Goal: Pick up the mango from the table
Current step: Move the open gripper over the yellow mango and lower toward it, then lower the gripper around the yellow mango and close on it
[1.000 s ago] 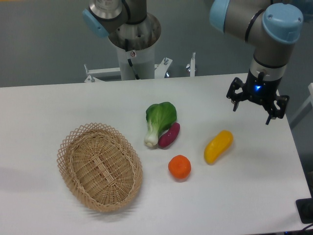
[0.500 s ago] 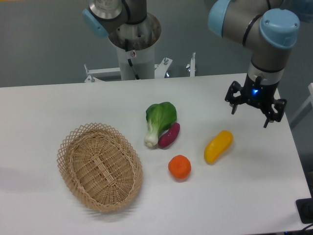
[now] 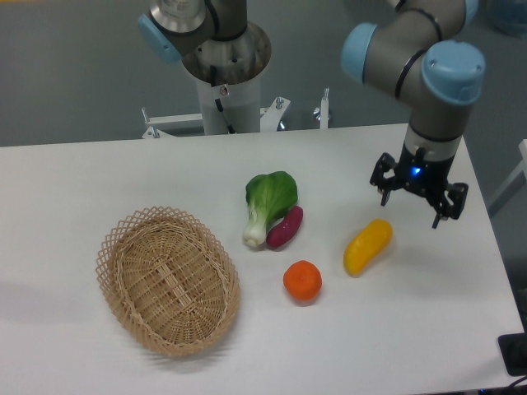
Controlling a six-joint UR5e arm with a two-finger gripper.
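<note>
No readable text, label, brand or number shows anywhere.

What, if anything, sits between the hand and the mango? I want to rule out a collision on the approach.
Nothing visible does. The hand hangs open above the table, up and to the right of the mango, with only bare tabletop between them. The orange lies off to the mango's left.

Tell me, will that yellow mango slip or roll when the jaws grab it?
The mango looks smooth and glossy, so it may slip a little. It is long and slightly curved, lying flat on the table, so it would probably pivot rather than roll far. It looks firm, not floppy.
</note>
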